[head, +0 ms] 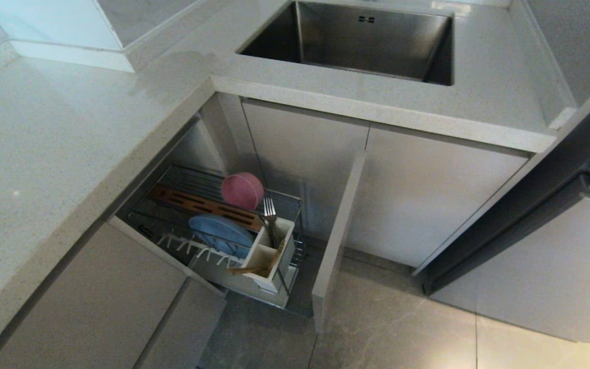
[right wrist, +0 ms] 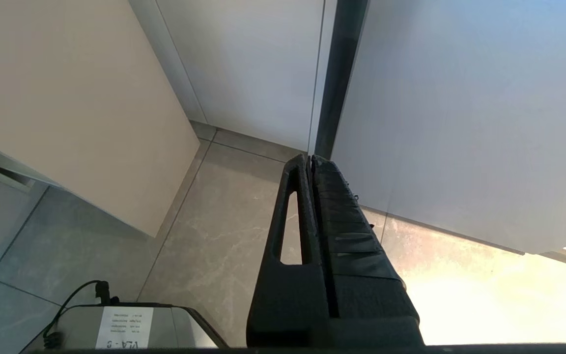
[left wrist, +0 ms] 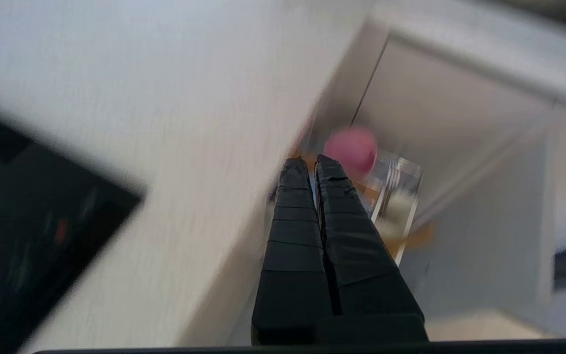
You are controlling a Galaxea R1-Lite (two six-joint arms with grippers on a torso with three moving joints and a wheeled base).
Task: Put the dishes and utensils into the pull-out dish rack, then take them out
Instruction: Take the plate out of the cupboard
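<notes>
The pull-out dish rack [head: 182, 197] stands drawn out under the counter. In it a pink bowl [head: 242, 190] rests on edge by the brown wooden strip [head: 200, 205]. A blue plate [head: 220, 233] leans in the white prongs. A silver fork [head: 269, 212] and wooden chopsticks [head: 254, 267] stick out of the white utensil box [head: 269, 256]. The spoon is hidden. My left gripper [left wrist: 311, 164] is shut and empty, off the counter's edge, with the pink bowl [left wrist: 351, 149] well beyond its tips. My right gripper [right wrist: 309, 160] is shut and empty, well above the floor. Neither arm appears in the head view.
The rack's beige front panel [head: 338, 236] juts out toward the tiled floor [head: 387, 323]. A steel sink [head: 366, 43] sits in the counter [head: 59, 143] behind. Closed cabinet doors [head: 418, 200] stand to the right. The robot's base [right wrist: 121, 327] lies below my right gripper.
</notes>
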